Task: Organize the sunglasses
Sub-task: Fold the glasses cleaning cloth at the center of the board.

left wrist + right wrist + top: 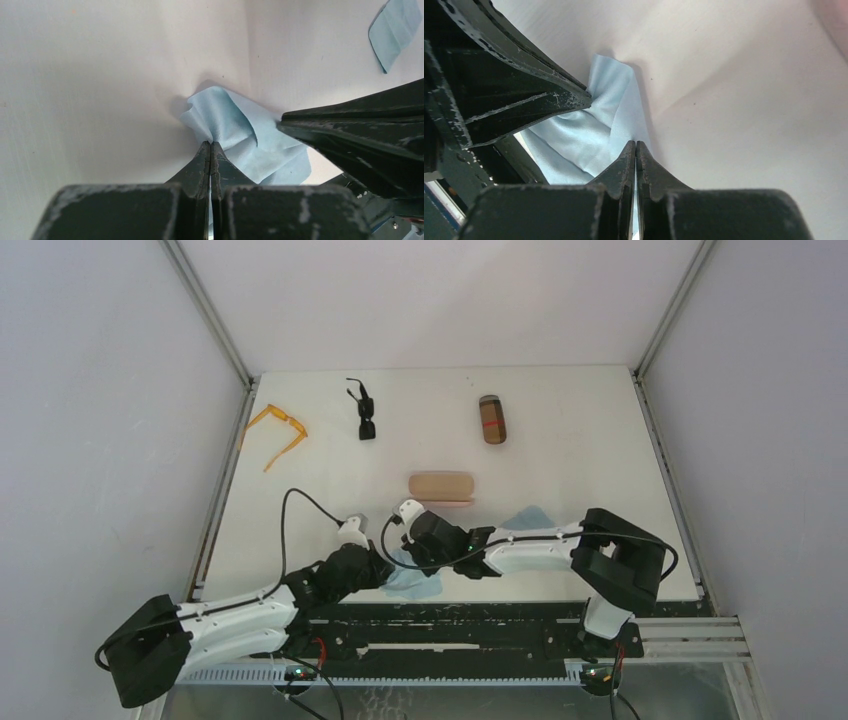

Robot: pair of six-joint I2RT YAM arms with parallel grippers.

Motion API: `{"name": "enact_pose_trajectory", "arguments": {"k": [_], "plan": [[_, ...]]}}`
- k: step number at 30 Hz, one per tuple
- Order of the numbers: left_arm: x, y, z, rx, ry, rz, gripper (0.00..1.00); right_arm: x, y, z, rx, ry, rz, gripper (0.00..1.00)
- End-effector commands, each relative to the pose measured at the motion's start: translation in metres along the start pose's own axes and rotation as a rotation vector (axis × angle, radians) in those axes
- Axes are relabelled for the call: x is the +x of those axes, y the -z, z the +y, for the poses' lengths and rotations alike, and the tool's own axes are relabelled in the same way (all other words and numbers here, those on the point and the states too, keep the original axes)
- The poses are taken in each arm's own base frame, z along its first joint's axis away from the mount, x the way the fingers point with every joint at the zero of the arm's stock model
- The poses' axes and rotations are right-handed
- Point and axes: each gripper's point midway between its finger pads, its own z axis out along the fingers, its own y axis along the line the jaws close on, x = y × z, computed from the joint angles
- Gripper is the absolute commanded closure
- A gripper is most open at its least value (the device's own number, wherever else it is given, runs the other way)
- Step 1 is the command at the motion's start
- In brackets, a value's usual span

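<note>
both my pincers are clamped on the same cloth (235,127). left pincer (210,148) bites a bunched fold, right pincer (636,147) bites another edge. no gap shows btwn the jaws in either wrist view. tips sit v close together at the near side of the table (590,455).

task stuff is well apart from me: orange pair (278,430) lies arms-open by the far-left edge, black pair (365,416) just right of it near the back. neither is touched. pink case (441,486) is mid-table just beyond my wrists, brown case (491,419) is further back, and the 2nd cloth (530,517) is by my right forearm.

what could go wrong, imo:
- each bite looks thin, can't tell how much fabric is in it. pull apart too fast and one side slips out, so the cloth flops in a heap.
- fingers are nearly touching, so a small sideways error knocks them together.
- if i swing fwd w/ the cloth hanging, it could brush the pink case and shove it.
- slack fabric may drape over a wrist cam and blind me.
</note>
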Motion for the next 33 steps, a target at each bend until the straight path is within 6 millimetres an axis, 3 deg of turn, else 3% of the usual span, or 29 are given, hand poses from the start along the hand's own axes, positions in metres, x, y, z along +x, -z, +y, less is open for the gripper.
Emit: {"name": "enact_pose_trajectory", "arguments": {"k": [1, 16, 20, 24, 29, 33], "plan": [[0.006, 0.002, 0.007, -0.018, -0.043, 0.023, 1.0, -0.028, 0.015, -0.002, 0.0, -0.044, -0.079, 1.0], [-0.01, -0.003, -0.022, 0.031, -0.117, 0.024, 0.99, -0.022, 0.016, -0.035, 0.042, -0.146, -0.071, 1.0], [-0.015, -0.005, -0.028, 0.033, -0.132, 0.02, 0.88, -0.018, 0.015, -0.045, 0.057, -0.173, -0.06, 1.0], [-0.015, -0.007, -0.027, 0.016, -0.147, 0.026, 0.85, -0.014, 0.014, -0.057, 0.09, -0.218, -0.043, 0.99], [-0.012, -0.01, -0.025, 0.01, -0.15, 0.039, 0.85, -0.012, 0.021, -0.074, 0.176, -0.201, -0.042, 0.73], [-0.009, -0.012, -0.024, 0.01, -0.148, 0.048, 0.88, -0.014, 0.03, -0.073, 0.166, -0.152, -0.049, 0.63]]}}
